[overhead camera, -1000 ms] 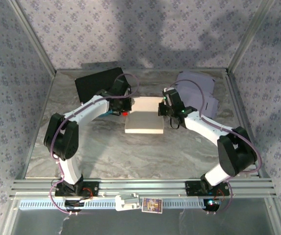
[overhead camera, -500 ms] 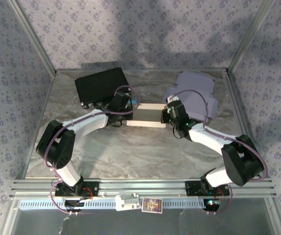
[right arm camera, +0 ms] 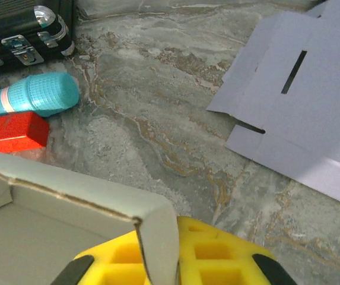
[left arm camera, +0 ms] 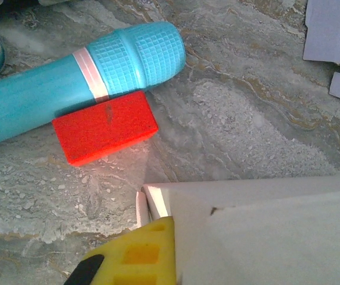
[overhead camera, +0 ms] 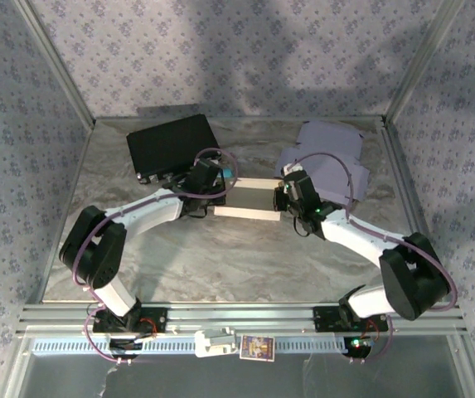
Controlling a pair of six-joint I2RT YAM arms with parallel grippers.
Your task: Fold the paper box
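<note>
The white paper box [overhead camera: 249, 201] is between the two grippers, one at each end. The right gripper [overhead camera: 282, 201] pinches the box's wall between its yellow fingers [right arm camera: 217, 252]. The left gripper [overhead camera: 218, 199] touches the other end, but I cannot tell if it squeezes; a small red block [left arm camera: 104, 126] lies just past it.

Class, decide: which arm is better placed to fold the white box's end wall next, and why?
Probably right: the right claw straddles the wall of the white box, a yellow finger on each side. The left claw shows one finger beside a corner.
</note>
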